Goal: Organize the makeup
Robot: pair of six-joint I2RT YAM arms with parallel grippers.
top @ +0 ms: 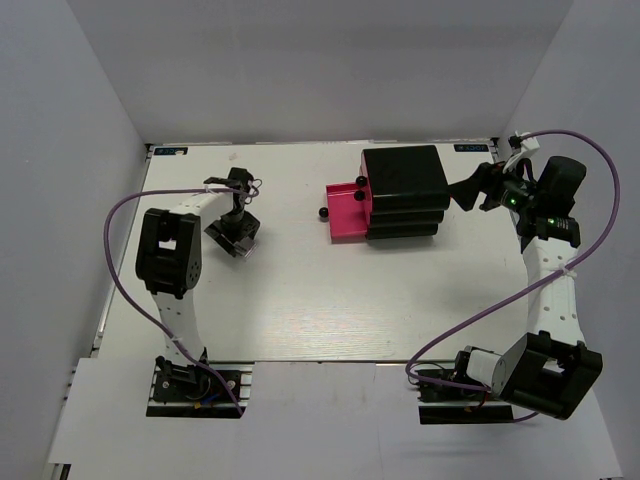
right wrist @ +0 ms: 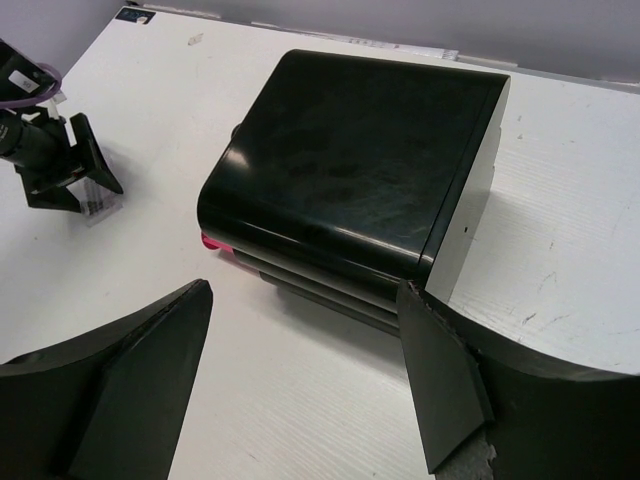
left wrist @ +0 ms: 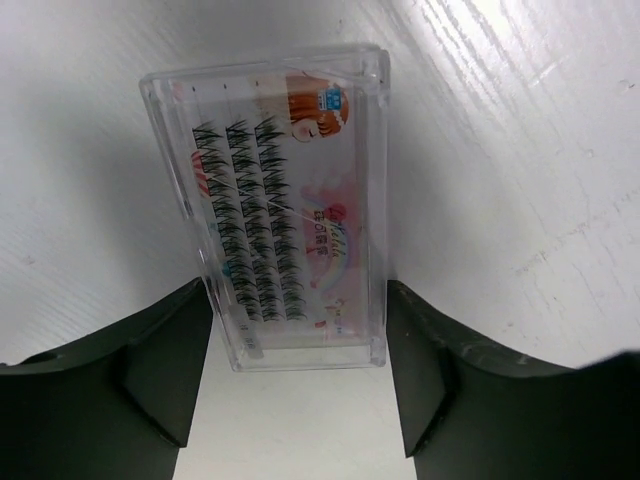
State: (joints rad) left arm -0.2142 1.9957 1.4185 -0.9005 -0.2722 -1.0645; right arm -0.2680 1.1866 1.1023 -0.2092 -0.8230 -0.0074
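Clear plastic forms the small lash case [left wrist: 285, 210]. Inside it, black false lashes sit in short rows beside a printed card with a cartoon face. The left tool [left wrist: 298, 300] is closing on this case. Its two black fingers [left wrist: 165, 370] are at the two long sides, one on each, near the end of the case closer to the wrist camera. The case is turned a little against the line of the fingers. It is over the left half of the white surface [left wrist: 500, 150], well apart from the black drawer box [top: 405, 190]. Whether the case rests on the surface or is lifted just above it, I cannot tell.

The drawer box stands at the far side of the surface, to the right of the middle. One pink drawer [top: 345, 215] stands open toward the left, and a small black knob [top: 322, 213] shows at its left end.

The right tool [right wrist: 305, 290] is released, with its fingers spread wide. It hangs just beside the right side of the box and points at it without touching. From the right wrist camera, the glossy black top of the box shows between the two fingers.
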